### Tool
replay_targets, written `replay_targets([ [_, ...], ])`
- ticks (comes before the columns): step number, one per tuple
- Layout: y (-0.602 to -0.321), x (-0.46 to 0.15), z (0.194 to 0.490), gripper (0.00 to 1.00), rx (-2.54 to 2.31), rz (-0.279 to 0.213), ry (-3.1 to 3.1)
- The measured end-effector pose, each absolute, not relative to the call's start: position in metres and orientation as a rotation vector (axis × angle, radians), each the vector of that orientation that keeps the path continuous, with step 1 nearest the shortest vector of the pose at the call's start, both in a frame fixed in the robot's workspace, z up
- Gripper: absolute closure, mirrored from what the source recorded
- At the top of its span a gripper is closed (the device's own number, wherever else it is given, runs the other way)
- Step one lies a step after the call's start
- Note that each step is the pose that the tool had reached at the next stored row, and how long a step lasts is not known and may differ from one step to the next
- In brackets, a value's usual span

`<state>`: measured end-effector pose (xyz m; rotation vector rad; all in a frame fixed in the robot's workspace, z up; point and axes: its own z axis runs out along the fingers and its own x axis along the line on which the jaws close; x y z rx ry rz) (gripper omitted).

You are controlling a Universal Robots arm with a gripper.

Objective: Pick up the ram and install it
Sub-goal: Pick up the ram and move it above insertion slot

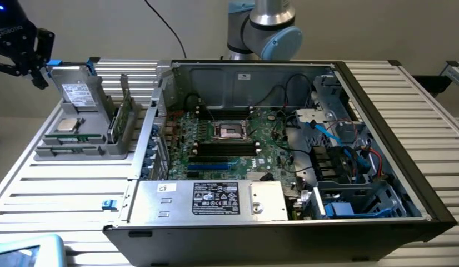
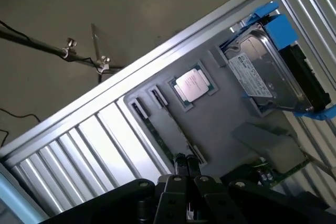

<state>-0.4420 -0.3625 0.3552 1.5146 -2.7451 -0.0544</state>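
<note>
1. The gripper hangs at the far edge of the exterior view's left, above and behind a gray tray and apart from it. It is clenched.
2. The ram lies in a long narrow groove near the front of that tray, just beside a square silver processor.
3. In the wrist view the gripper sits near one end of the groove that holds the ram. It does not touch the stick. The processor sits just beyond, in a recess of the tray.
4. A hard drive in a blue bracket stands upright at the back of the tray, seen also from the wrist.
5. A green board stands on edge along the tray's side nearest the computer case.
6. The case lies open on a slatted table, to the exterior view's right of the tray.
7. Inside is the motherboard, with a processor socket and long black slots just in front of it.
8. A power supply fills the case's near side, and the arm rises behind the case.
</note>
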Motion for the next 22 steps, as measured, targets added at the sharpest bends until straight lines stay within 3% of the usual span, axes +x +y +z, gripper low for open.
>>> replay_targets([
  [22, -0.3624, -0.4420, 0.3552, 0.89, 2.026, -0.050, -2.383],
])
